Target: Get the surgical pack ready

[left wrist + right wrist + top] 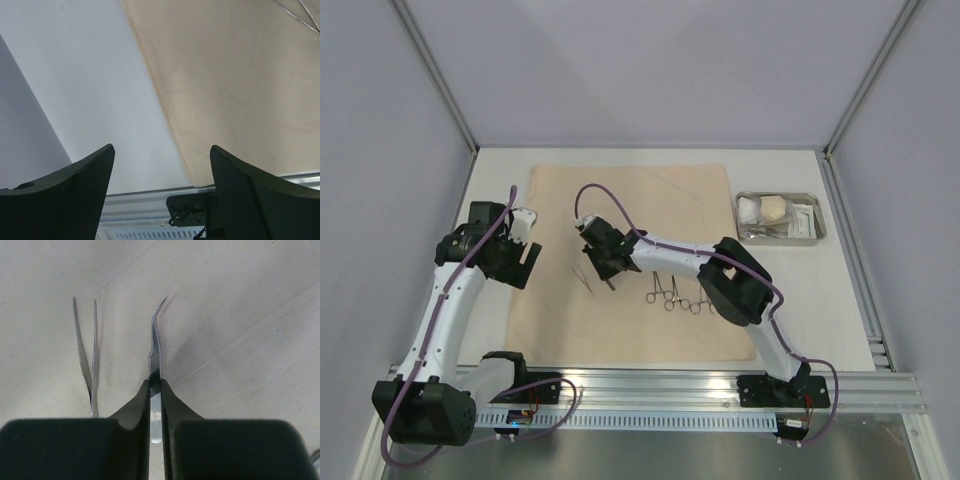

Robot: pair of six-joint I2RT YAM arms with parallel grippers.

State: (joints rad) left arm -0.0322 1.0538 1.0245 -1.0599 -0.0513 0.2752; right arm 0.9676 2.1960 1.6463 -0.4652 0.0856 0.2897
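Slippage is the risk: the right gripper (155, 386) pinches thin curved tweezers (155, 340) over the tan cloth (620, 200), beside straight tweezers (94, 355) lying on it. The left gripper (162, 148) hangs open at the cloth's left edge.

Clamps (678, 295) lie on the cloth (650, 200), front-right of its centre. Tweezers (87, 355) left of its centre, curved tweezers (155, 335) there too. Tray (781, 241) off its right edge, rear end, with gauze (750, 208) and packets (802, 216) inside.

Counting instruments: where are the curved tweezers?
Right wrist view: the curved tweezers are pinched in the right gripper, beside the straight tweezers on the tan cloth.
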